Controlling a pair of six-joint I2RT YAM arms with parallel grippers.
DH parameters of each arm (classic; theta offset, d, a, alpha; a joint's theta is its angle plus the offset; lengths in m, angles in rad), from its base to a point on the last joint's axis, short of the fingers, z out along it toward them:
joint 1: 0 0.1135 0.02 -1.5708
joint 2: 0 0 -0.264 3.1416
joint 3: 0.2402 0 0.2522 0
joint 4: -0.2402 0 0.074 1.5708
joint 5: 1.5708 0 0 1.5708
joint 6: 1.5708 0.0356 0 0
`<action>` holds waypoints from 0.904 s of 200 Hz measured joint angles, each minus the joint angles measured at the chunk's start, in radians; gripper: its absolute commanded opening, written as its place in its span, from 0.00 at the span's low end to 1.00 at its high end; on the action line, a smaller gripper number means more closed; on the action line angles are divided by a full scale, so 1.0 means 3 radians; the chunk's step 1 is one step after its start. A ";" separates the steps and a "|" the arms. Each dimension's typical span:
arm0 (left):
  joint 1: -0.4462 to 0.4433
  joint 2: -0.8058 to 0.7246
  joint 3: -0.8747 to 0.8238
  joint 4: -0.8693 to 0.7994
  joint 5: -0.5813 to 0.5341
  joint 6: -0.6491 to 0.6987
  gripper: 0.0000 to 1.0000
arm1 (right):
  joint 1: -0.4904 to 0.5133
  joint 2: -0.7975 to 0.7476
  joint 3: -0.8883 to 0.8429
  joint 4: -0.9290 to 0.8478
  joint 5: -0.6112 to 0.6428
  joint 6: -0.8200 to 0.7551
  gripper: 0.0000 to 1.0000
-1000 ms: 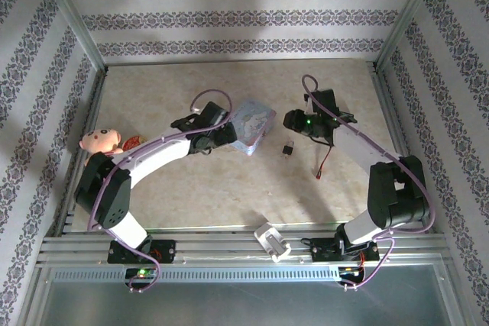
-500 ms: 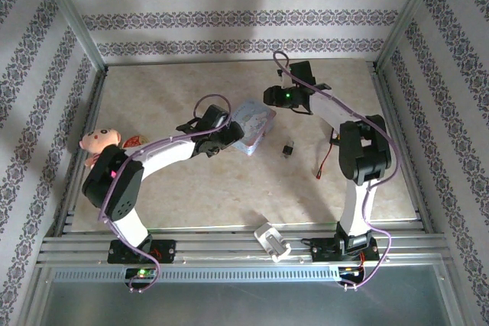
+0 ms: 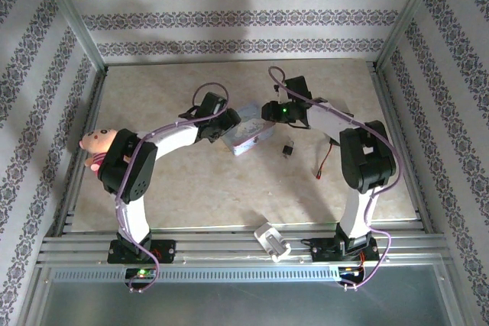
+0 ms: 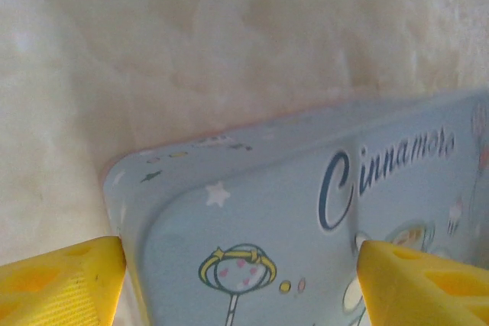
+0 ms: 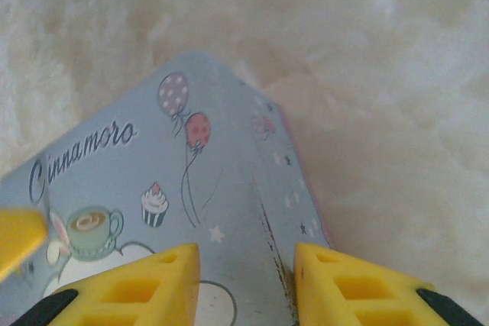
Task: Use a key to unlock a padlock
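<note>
Left claw point(image 4: 241, 253) released, spread wide, straddling a corner of the tin point(image 4: 267, 204). Right claw point(image 5: 246, 257) parted over tin lid, nothing clamped. Padlock point(image 3: 288, 148) on bench point(image 3: 191, 188), 4 o'clock of tin.

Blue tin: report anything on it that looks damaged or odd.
The pale blue tin has a dark scuffed line running down its lid near the right edge in the right wrist view, looking like worn paint or a dent. It also lies askew to the table edges.
</note>
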 measured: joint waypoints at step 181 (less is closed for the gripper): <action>0.0292 -0.1665 -0.1013 0.0263 -0.0832 0.1588 0.99 | -0.0247 -0.2583 -0.1806 0.0118 0.1169 0.0153 0.98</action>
